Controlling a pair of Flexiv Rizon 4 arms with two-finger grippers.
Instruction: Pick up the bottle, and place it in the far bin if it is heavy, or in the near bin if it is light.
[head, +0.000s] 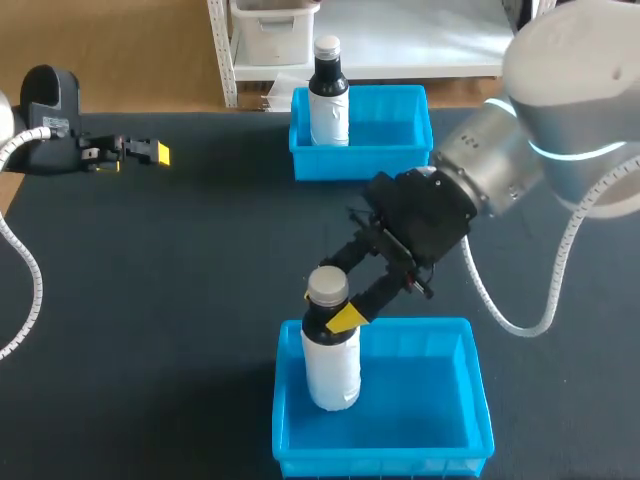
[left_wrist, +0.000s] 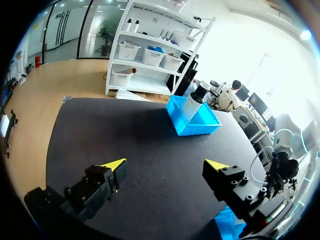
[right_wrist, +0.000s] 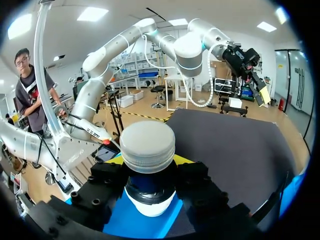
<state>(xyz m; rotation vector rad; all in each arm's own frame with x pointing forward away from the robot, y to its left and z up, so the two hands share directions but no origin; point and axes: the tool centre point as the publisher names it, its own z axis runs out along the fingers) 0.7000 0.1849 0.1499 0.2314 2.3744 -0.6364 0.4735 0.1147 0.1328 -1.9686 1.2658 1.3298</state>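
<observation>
My right gripper (head: 332, 308) is opening around the neck of the bottle (head: 331, 368), just under its grey cap, 1 finger on each side. The right wrist view confirms both fingers are still beside it.

The bottle stands upright, long axis vertical. Its lower body is inside the near bin (head: 455, 440), close to the bin's left wall and back-left corner. I cannot tell whether its base rests on the bin floor or hangs just above it.

My read: placement in the near bin is almost done. The next move looks like finishing the release already underway, minding that left wall. I see nothing blocking the release.

The far bin (head: 405, 150) holds a second bottle (head: 329, 100), upright and well apart. My left gripper (head: 148, 152) sits with fingers spread, holding nothing, over the table (head: 180, 290) far off at the left.
</observation>
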